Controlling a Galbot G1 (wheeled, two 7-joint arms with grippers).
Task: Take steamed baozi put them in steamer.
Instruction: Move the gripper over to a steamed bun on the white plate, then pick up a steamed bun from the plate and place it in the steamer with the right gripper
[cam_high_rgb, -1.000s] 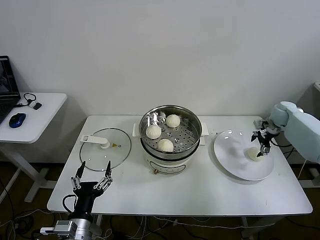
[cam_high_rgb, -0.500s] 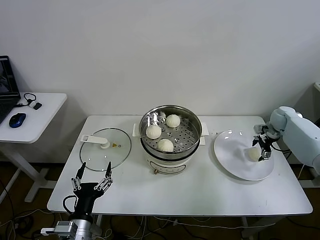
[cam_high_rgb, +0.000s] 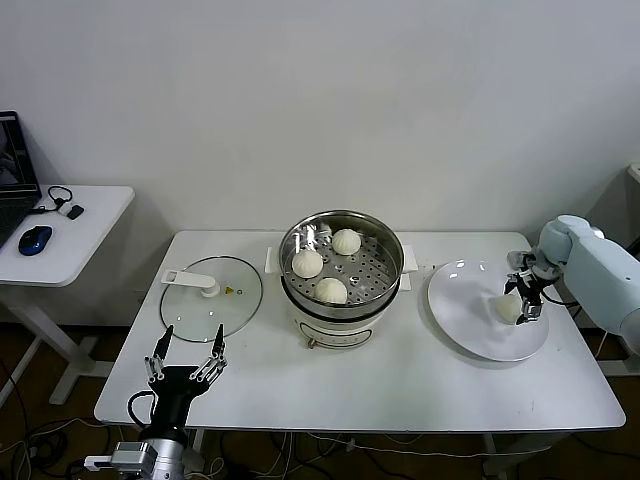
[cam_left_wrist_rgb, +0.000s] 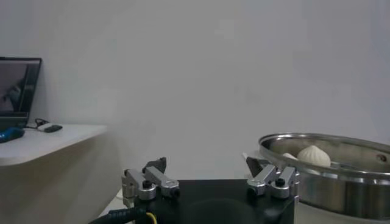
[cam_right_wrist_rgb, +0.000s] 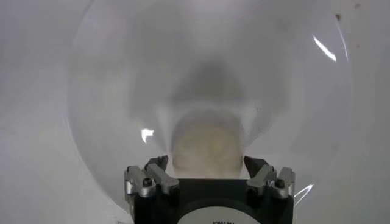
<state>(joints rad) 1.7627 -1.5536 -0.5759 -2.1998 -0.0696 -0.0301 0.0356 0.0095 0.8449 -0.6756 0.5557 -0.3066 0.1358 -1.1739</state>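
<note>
Three baozi (cam_high_rgb: 331, 290) in steamer (cam_high_rgb: 341, 262), fourth (cam_high_rgb: 508, 309) between right gripper (cam_high_rgb: 524, 298) fingers, no legible writing

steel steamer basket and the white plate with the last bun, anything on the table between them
Nothing: between the round steel steamer basket and the round white plate holding the last cream-white bun, the head view shows only bare white table.

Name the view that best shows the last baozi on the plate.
The right wrist view: the baozi fills the centre between the right gripper fingers. The head view shows it small on the white plate. The left wrist view misses it.
</note>
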